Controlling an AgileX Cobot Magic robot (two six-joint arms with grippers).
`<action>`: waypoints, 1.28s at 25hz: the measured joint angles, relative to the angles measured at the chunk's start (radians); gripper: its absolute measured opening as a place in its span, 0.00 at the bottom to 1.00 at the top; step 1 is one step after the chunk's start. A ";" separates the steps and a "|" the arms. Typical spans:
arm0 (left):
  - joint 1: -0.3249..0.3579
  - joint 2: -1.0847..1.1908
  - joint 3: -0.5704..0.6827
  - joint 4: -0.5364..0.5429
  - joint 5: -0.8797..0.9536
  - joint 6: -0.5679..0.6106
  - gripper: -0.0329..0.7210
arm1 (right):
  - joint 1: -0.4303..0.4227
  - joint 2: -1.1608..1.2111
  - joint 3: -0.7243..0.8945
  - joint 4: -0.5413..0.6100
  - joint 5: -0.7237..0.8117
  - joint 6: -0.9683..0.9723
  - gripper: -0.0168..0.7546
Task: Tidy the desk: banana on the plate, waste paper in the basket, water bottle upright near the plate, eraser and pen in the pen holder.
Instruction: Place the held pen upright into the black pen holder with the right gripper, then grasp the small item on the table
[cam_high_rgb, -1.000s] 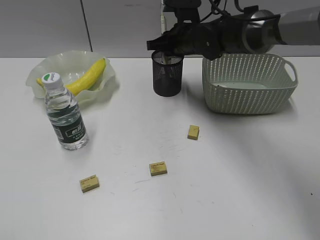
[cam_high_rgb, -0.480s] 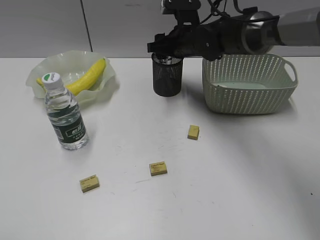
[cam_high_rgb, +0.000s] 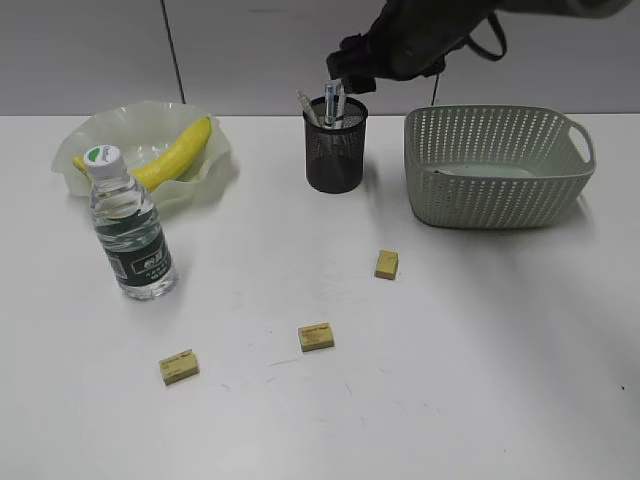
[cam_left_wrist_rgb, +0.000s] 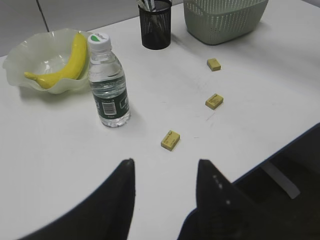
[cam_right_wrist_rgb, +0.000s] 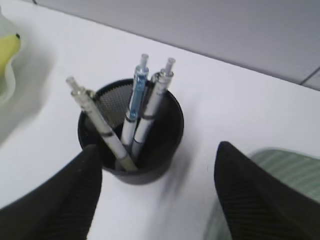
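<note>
On the white desk (cam_high_rgb: 480, 360) sit three small yellow block erasers (cam_high_rgb: 179, 366) (cam_high_rgb: 316, 336) (cam_high_rgb: 387, 264), three pens (cam_right_wrist_rgb: 136, 102) in one black mesh pen holder (cam_high_rgb: 335, 150), one clear water bottle (cam_high_rgb: 128, 225), one yellow banana (cam_high_rgb: 180, 152), one ruffled green plate (cam_high_rgb: 100, 130), and one perforated sage-green basket (cam_high_rgb: 497, 166).

Black wire-mesh pen holder (cam_high_rgb: 335, 146); perforated plastic basket (cam_high_rgb: 497, 165).

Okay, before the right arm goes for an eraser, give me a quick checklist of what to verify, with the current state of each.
1. Right gripper open and empty: ok.
2. Pens standing in the pen holder: ok.
3. Three erasers off the desk: not ok.
4. Banana on the plate: ok.
5. Water bottle upright near the plate: ok.
6. Waste paper in the basket: cannot tell.
</note>
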 joint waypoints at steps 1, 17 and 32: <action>0.000 0.000 0.000 0.000 0.000 0.000 0.45 | 0.000 -0.024 0.000 0.000 0.051 -0.031 0.74; 0.000 0.000 0.000 0.000 0.000 0.006 0.45 | 0.007 -0.463 0.091 0.141 0.708 -0.328 0.65; 0.000 0.000 0.000 0.000 0.000 0.006 0.45 | 0.008 -1.108 0.804 0.185 0.663 -0.333 0.56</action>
